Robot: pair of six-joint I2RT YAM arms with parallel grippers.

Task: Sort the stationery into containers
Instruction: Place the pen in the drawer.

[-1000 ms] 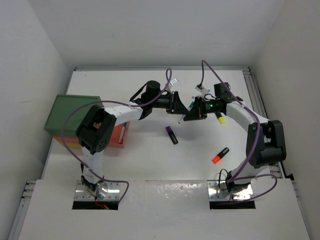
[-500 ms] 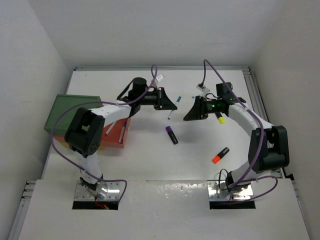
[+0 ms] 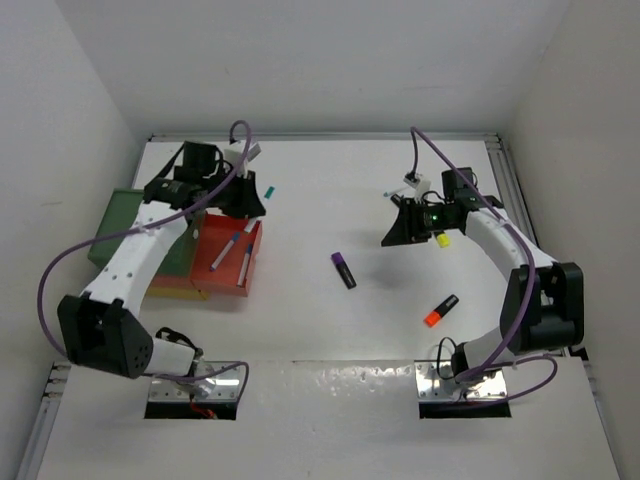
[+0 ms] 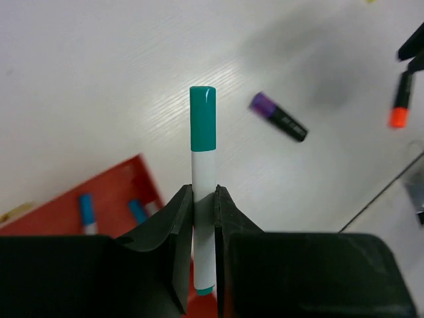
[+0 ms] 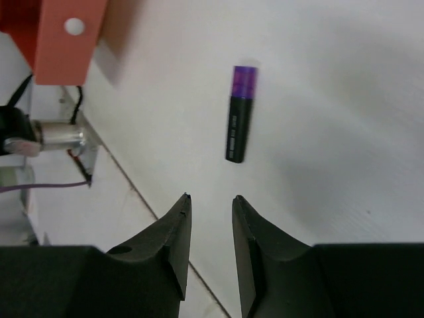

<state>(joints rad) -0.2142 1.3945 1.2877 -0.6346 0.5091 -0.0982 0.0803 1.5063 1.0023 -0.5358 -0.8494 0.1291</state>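
Note:
My left gripper [image 3: 256, 199] is shut on a white pen with a teal cap [image 4: 203, 120], held in the air over the far right corner of the red-orange tray [image 3: 214, 270]. That tray holds blue-capped pens [image 3: 231, 239] and sits against a dark green tray [image 3: 128, 222] and a yellow one [image 3: 181, 293]. My right gripper [image 3: 387, 238] is open and empty above the table's right half. In the right wrist view a purple highlighter [image 5: 239, 123] lies on the table beyond the open gripper [image 5: 211, 201].
An orange highlighter [image 3: 441, 311] lies in front of the right arm. A yellow highlighter [image 3: 441, 239] lies beside the right wrist. The purple highlighter [image 3: 343, 270] is mid-table. Walls close the table at the back and sides.
The two grippers met mid-table with the teal pen. The right one opened and drew back right. The left arm, shut on the pen, swung left over the red-orange tray.

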